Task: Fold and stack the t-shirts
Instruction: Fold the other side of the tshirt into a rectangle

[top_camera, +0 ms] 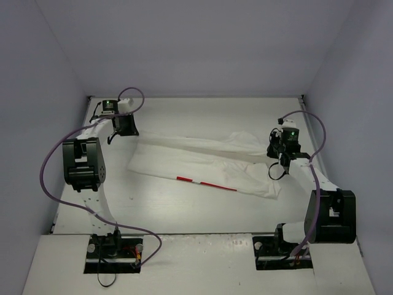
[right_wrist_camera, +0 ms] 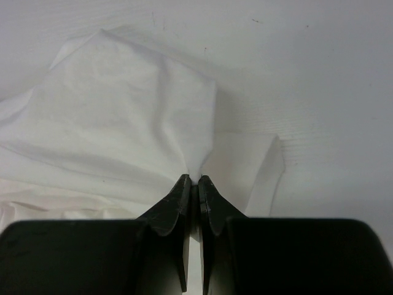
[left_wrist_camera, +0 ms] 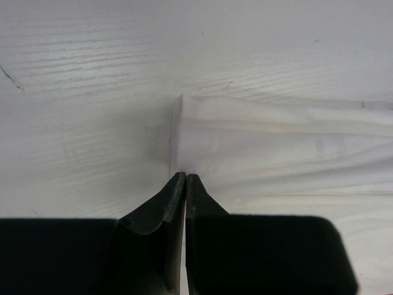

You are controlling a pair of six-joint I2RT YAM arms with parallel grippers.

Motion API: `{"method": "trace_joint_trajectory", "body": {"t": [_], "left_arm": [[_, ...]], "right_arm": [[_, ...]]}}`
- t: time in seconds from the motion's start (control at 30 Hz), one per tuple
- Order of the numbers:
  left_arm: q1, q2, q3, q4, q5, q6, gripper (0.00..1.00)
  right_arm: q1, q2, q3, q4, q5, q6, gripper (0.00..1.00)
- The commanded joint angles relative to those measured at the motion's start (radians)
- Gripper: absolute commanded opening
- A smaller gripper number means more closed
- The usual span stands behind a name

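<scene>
Left gripper (top_camera: 127, 129): jaws pressed together, pinching one end of the white t-shirt (top_camera: 209, 163) right at its edge. My wrist view shows the cloth's corner meeting the black fingertips (left_wrist_camera: 175, 190), low over the table (top_camera: 184, 212).

Left arm (top_camera: 83, 163): runs up the left side from its base, elbow bent, wrist at the far left corner, gripper angled down and inward.

Right gripper (top_camera: 284, 157): also closed, nipping a peak of fabric. In the wrist view the cloth rises in folds into the tips.

Right arm (top_camera: 331, 215): elbow folded near its base, forearm going up and inward to the wrist, at the right side of the table.

T-shirt: a long rumpled band between the two grippers, left end flatter, right end bunched. A thin strip of red print (top_camera: 206, 183) shows along its near edge.
</scene>
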Motion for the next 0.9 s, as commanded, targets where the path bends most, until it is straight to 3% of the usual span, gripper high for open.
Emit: {"method": "trace_joint_trajectory", "body": {"t": [0.0,0.4,0.57,0.87], "left_arm": [[0.023,-0.059,0.022,0.027,0.003,-0.017,0.00],[0.024,-0.069,-0.014,-0.009,-0.020,-0.016,0.00],[0.023,-0.085,-0.032,-0.018,-0.031,-0.016,0.00],[0.005,-0.108,-0.073,-0.016,-0.021,-0.018,0.00]], "right_arm": [[-0.014,-0.066,-0.023,0.075,0.037,0.001,0.00],[-0.020,-0.043,-0.037,0.044,0.020,0.084,0.00],[-0.020,-0.077,-0.054,-0.002,0.078,0.130,0.00],[-0.023,-0.072,-0.071,-0.027,0.070,0.224,0.05]]}}
